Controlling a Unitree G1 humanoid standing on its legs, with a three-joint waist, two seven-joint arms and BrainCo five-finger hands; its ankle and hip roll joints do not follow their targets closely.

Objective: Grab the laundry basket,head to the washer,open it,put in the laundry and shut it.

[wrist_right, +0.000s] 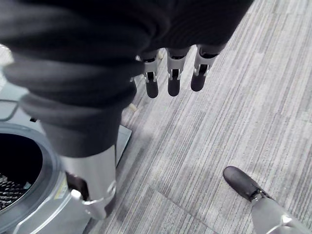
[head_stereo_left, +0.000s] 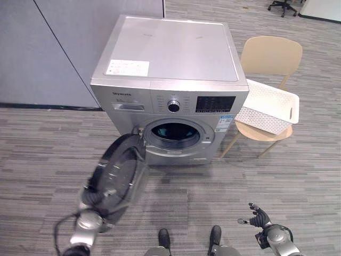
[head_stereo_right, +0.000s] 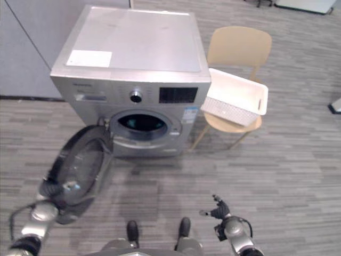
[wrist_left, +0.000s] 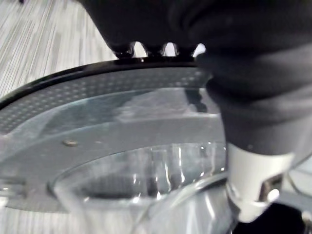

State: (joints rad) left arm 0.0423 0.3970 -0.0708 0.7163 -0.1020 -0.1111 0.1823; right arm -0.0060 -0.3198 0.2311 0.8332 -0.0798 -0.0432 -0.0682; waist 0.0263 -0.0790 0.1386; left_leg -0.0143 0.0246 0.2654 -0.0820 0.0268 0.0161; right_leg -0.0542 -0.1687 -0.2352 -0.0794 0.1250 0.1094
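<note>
The left hand curls over the rim of the silver washer's open round glass door; the right hand hangs relaxed, fingers spread.

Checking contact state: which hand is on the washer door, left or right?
The left hand, at the open washer door's outer rim with fingers over its edge. The right hand hangs free above the floor, touching nothing.

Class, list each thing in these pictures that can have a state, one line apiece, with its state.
Washer door: swung wide open.
Washer drum: dark inside, contents unclear.
Laundry basket: tilted on the chair, looks empty.
Chair: upright beside the washer.
Left hand: fingers over the door's rim.
Right hand: open, holding nothing.
</note>
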